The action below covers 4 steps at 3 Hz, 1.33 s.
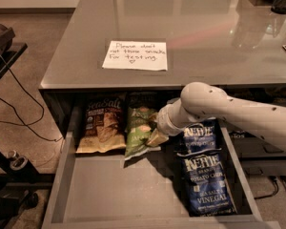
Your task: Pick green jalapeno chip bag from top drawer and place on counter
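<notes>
My white arm [248,120] stretches across nearly level, then bends at its big rounded joint and slopes down through the narrower wrist [169,120]. My gripper [156,136] sits at the low end of that slope, down inside the top drawer [124,185], toward its back.

Tan Sea Salt bag [101,128]; blue vinegar bag [207,187]; second blue bag [200,135]

The note [135,55] on the counter [219,37] reads "Please don't eat these snacks for testing". The blue bag [206,187] says "Kettle", "Sea Salt Vinegar"; the tan bag [101,128] says "Sea Salt". The gripper [156,136] is at the green jalapeno chip bag [138,128].
</notes>
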Each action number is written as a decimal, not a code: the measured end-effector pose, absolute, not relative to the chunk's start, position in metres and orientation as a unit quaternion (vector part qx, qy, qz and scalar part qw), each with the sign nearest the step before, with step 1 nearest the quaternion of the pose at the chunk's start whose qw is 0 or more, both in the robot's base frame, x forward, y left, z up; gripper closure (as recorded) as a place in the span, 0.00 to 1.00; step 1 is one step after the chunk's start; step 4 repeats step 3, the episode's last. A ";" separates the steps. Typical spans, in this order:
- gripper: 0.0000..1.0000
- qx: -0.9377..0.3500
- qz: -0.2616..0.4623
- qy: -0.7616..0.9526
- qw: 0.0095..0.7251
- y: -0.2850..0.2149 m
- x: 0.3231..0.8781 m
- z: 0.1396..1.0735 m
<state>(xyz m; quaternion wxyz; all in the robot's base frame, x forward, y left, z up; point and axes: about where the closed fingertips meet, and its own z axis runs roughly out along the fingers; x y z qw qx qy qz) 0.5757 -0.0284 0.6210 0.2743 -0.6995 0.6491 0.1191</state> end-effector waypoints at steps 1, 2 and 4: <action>1.00 -0.697 0.125 0.645 0.287 -0.028 0.551 0.649; 1.00 -0.697 0.132 0.633 0.309 -0.036 0.527 0.687; 1.00 -0.695 0.127 0.625 0.331 -0.043 0.503 0.734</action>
